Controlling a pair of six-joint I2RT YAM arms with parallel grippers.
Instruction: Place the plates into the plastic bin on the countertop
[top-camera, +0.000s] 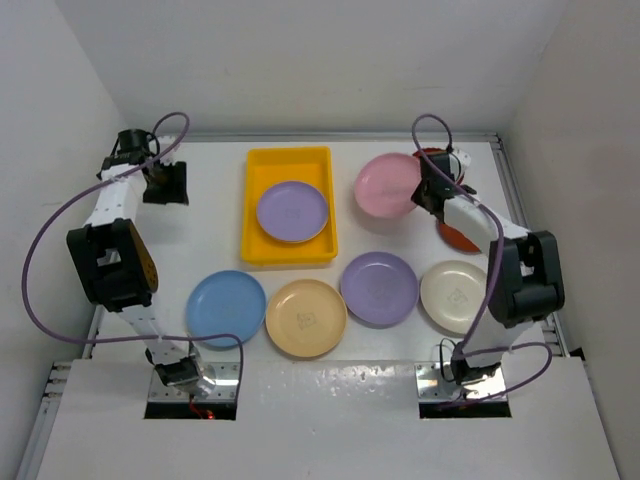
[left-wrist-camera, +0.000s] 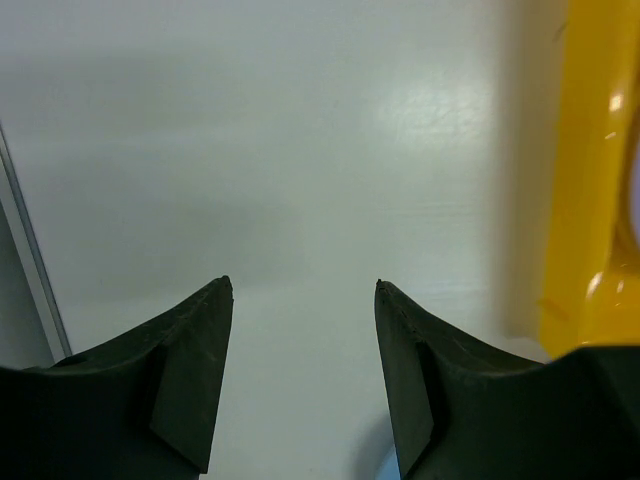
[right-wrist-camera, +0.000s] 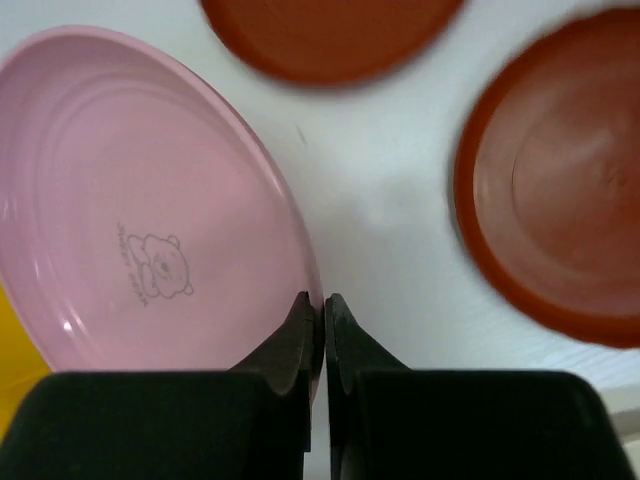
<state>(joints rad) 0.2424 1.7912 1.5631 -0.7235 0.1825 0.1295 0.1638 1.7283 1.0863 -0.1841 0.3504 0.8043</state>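
Right gripper (right-wrist-camera: 315, 300) is found closed tight on the edge of the pink plate (right-wrist-camera: 130, 200), just right of the plastic bin (top-camera: 252, 200). Only a thin strip of rim is pinched.

On the near side of the bin, four plates are laid in a row on the countertop (top-camera: 215, 230): blue plate (top-camera: 226, 308), tan-yellow plate (top-camera: 306, 317), loose lilac plate (top-camera: 379, 288) and cream plate (top-camera: 455, 296). None is judged at risk for now.

Inside the bin, one binned lilac plate (top-camera: 292, 212) is seated.

Right of the bin, the red-brown plates (right-wrist-camera: 560, 180) are noted close beside the pink one.

Left gripper (left-wrist-camera: 303, 285) is held open and empty over bare countertop left of the bin.

Risks judged:
- With so slim a pinch, the pink plate may be swung or dropped in transit.
- Its hanging edge may be caught on the bin's right wall.
- The red-brown plates may be knocked.
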